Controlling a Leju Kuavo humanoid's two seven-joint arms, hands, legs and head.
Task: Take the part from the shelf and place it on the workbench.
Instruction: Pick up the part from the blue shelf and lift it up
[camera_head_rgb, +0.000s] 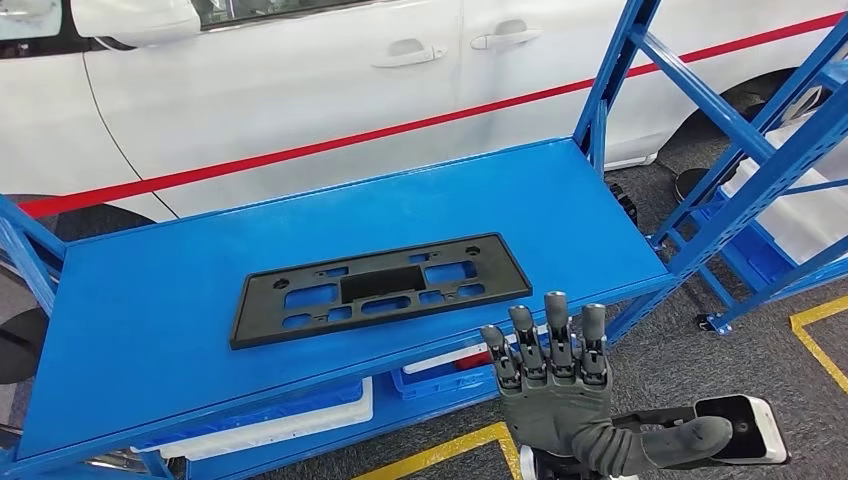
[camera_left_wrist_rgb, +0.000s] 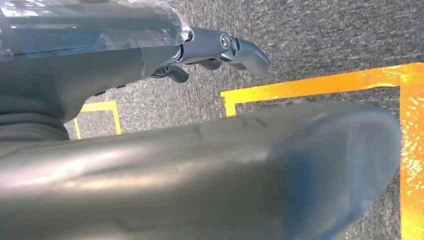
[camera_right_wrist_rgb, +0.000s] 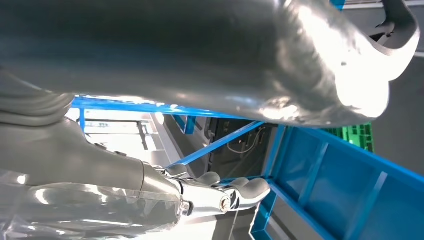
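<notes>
White car (camera_head_rgb: 300, 80) behind; grey carpet floor (camera_head_rgb: 770, 400), yellow floor lines (camera_head_rgb: 815, 335)

right robot hand (camera_head_rgb: 560, 385) wrist cut off, left thumb (camera_left_wrist_rgb: 240, 170) blurred

No readable text, labels, brand names or numbers in any view.

Plain markings alone appear: a red stripe (camera_head_rgb: 420, 125) running along the white car (camera_head_rgb: 300, 80) from 9 to 2 o'clock, and yellow floor lines (camera_head_rgb: 815, 335) on grey carpet at 4 o'clock, without any lettering on them.
</notes>
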